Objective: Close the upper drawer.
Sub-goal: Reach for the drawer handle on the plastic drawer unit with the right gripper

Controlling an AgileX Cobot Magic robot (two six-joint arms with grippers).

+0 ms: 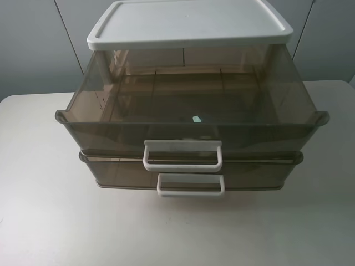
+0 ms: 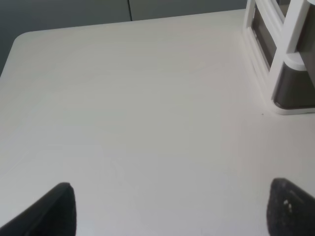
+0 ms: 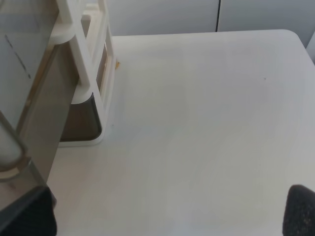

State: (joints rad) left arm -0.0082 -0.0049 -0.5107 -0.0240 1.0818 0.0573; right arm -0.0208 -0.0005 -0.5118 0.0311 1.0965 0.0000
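Observation:
The upper drawer (image 1: 188, 105) is smoky-brown and translucent, pulled far out of the white-topped cabinet (image 1: 188, 22), with a white loop handle (image 1: 183, 155) on its front. It looks empty except for a small pale speck. The lower drawer (image 1: 188, 174) sits pulled out beneath it. Neither gripper shows in the exterior high view. My left gripper (image 2: 170, 209) is open over bare table to the cabinet's left; the cabinet's side (image 2: 288, 59) shows in the left wrist view. My right gripper (image 3: 170, 214) is open to the cabinet's right, one finger (image 3: 24, 216) close to the upper drawer's corner (image 3: 29, 98).
The cabinet stands on a white table (image 1: 50, 210) with rounded corners. Grey wall panels (image 1: 39, 44) stand behind it. The table's far edge shows in both wrist views.

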